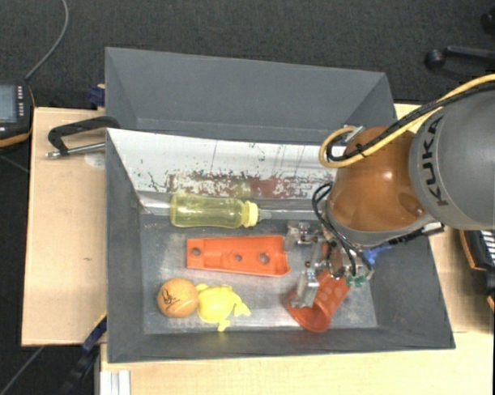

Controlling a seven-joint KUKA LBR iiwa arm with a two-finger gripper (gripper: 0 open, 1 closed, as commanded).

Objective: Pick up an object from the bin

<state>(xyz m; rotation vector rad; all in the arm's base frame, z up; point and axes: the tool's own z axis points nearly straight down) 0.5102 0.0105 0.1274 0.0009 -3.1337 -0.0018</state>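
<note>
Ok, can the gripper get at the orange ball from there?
Probably yes: the ball lies uncovered from above, though a yellow toy touches the side facing the gripper.

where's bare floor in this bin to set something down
Bare floor lies along the front wall between the yellow toy and the red cup, and at the left between the yellow bottle and the orange ball. The right is crowded: the arm hangs over the cup, close beside the orange block.
</note>
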